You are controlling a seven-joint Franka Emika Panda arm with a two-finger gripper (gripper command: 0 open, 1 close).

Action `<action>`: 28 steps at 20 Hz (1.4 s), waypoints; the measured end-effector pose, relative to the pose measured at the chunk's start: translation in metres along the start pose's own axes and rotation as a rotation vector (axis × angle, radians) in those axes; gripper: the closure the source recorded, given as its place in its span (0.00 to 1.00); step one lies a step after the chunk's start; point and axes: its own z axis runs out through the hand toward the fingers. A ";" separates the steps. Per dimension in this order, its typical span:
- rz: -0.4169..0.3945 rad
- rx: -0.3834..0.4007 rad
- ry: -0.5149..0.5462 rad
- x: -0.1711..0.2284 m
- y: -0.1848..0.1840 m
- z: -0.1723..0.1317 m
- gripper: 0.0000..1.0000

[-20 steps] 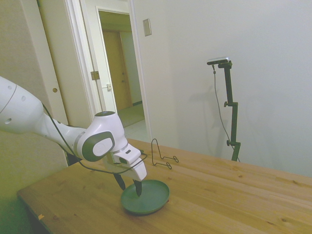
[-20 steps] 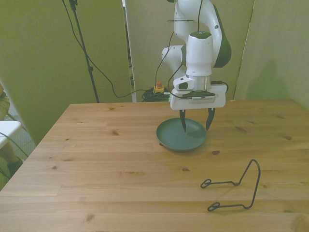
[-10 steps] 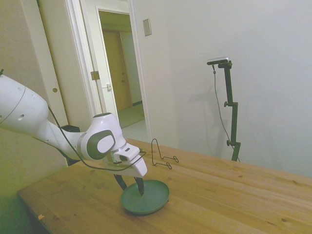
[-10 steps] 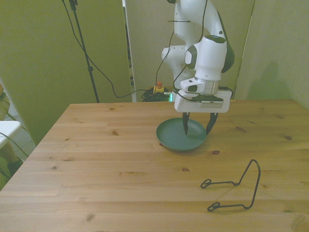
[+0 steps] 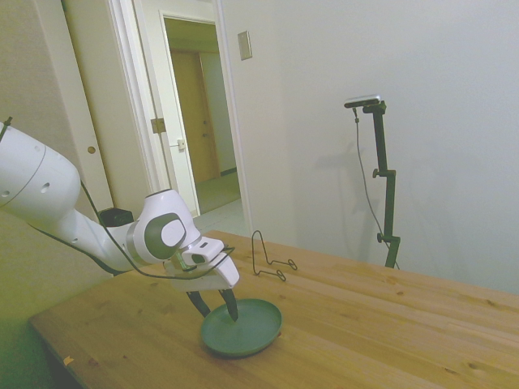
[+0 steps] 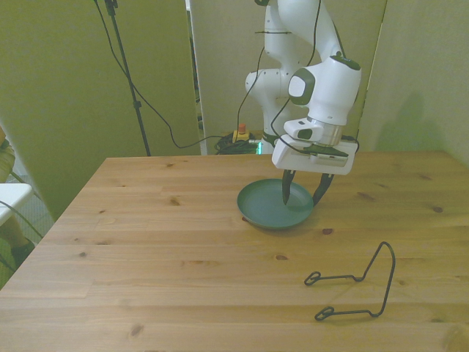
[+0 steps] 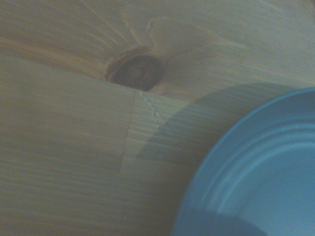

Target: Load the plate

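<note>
On the wooden table (image 6: 146,242) you have the plate (image 6: 267,209), a round teal-green dish that lies flat near the far side, toward the front view's right. Your gripper (image 6: 301,194) hangs over the plate's edge on the front view's right, and it leans a bit. You can see its two dark fingers (image 6: 286,189) spread apart with a gap between them. One fingertip points down inside the dish and the other comes down at the rim, so the rim sits between the two. You cannot tell if the tips touch the plate. Nothing is held in the fingers. From the side you see the same gripper (image 5: 216,305) low over the plate (image 5: 247,328), with the white arm (image 5: 57,203) bending in behind it. Up close, the wrist view shows a blurry curve of the plate (image 7: 266,172) next to bare wood with a dark knot (image 7: 138,71) in it. Your only other thing on the table is a thin black wire rack (image 6: 355,290). It stands well apart from the plate, near the front edge on the front view's right. Nothing lies on the table between the plate and the rack.
</note>
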 end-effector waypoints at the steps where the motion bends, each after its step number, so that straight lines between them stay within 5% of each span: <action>1: 0.000 -0.003 -0.002 0.000 0.000 0.000 1.00; 23: 0.023 -0.009 -0.010 0.004 0.005 0.004 1.00; 28: 0.078 0.052 -0.060 0.013 0.011 0.000 1.00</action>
